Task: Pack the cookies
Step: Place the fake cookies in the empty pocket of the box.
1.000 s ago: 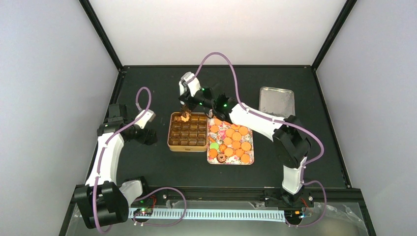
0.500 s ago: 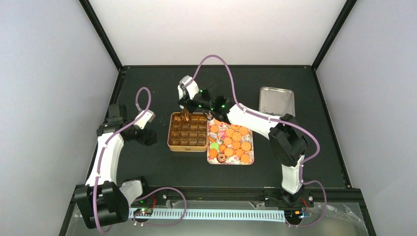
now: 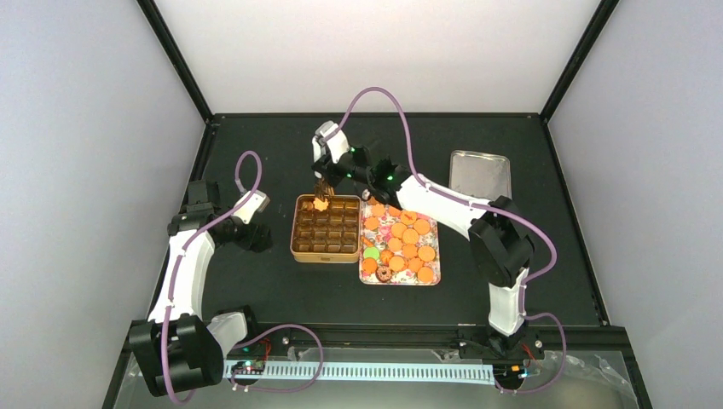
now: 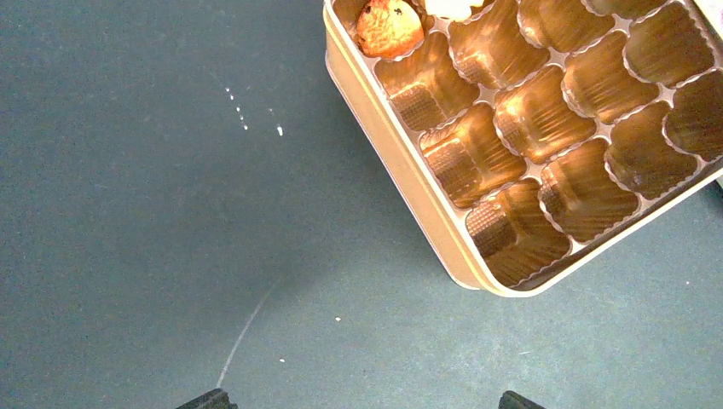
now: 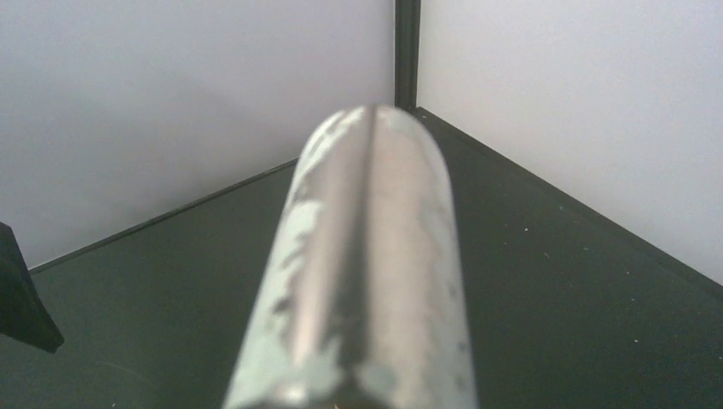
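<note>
Many orange cookies (image 3: 407, 239), plus a green one (image 3: 370, 253) and a brown ring (image 3: 384, 273), lie on the patterned lid (image 3: 430, 273). The square gold tin (image 3: 298, 249) of brown cups sits to its left. One orange cookie (image 3: 321, 204) lies in a back-row cup; the left wrist view shows it (image 4: 389, 25) with a pale one (image 4: 452, 7) beside it. My right gripper (image 3: 325, 173) is shut on metal tongs (image 5: 367, 256) and hovers over the tin's back edge. My left gripper (image 4: 358, 404) is open and empty over bare table, left of the tin.
A silver metal tray (image 3: 480, 176) lies at the back right. The black table (image 3: 256, 162) is walled by white panels and black posts. The right arm reaches across the lid's back edge, its purple cable arching above.
The tongs have lifted up and back from the tin's back row. An orange cookie now lies free in a cup there. The left arm has not moved.
</note>
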`<state>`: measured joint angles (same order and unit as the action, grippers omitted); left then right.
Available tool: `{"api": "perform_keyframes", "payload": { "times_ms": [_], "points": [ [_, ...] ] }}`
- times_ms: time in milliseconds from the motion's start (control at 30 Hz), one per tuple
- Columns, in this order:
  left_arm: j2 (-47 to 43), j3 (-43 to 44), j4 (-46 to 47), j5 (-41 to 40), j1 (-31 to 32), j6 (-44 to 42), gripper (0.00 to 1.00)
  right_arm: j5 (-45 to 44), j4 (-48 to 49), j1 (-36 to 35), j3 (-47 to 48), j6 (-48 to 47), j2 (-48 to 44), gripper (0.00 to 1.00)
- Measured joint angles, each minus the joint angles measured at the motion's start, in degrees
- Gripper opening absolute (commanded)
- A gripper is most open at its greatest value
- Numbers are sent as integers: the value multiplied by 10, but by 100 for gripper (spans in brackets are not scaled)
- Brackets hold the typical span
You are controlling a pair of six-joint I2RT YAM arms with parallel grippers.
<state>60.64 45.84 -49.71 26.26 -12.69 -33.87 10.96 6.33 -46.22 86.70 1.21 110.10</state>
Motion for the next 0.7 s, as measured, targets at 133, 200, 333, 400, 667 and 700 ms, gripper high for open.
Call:
{"api": "perform_keyframes", "payload": {
  "times_ms": [133, 200, 333, 400, 667, 700],
  "points": [
    [0, 0, 0, 0, 0, 0, 83, -3, 0, 1, 3, -1, 0, 27],
    [0, 0, 0, 0, 0, 0, 83, -3, 0, 1, 3, -2, 0, 27],
    [0, 0, 0, 1, 0, 0, 83, -3, -1, 1, 3, -7, 3, 27],
    [0, 0, 0, 2, 0, 0, 83, -2, -2, 1, 3, -8, 7, 27],
    [0, 0, 0, 3, 0, 0, 83, 14, -4, 0, 3, -7, 15, 26],
    [0, 0, 0, 3, 0, 0, 83, 16, -4, 0, 2, -7, 15, 26]
  ]
}}
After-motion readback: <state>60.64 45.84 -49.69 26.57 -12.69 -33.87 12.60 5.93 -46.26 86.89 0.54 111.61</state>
